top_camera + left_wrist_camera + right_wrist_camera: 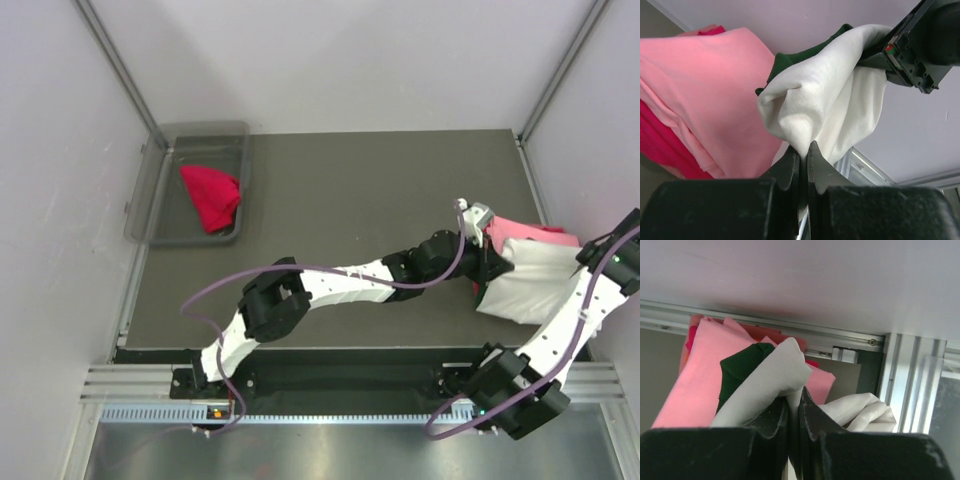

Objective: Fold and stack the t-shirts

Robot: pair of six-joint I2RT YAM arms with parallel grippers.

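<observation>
Your left gripper [803, 147] is pinched tight on a fold of the white t-shirt [815, 95]. Your right gripper [794, 392] is clamped on another bunch of the same cloth, so both sets of fingers stand narrow. The shirt is held up between them, well across the table [350, 200] from the grey bin [143, 190]. Equally far from the bin, the pink t-shirt [705, 90] lies on a crimson t-shirt [660, 145]. Inside the bin you have one crumpled red t-shirt [210, 195]

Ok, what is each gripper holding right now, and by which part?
Both pinch the white t-shirt: left gripper on a bunched fold of white cloth, right gripper on a fold beside the dark green part.
</observation>
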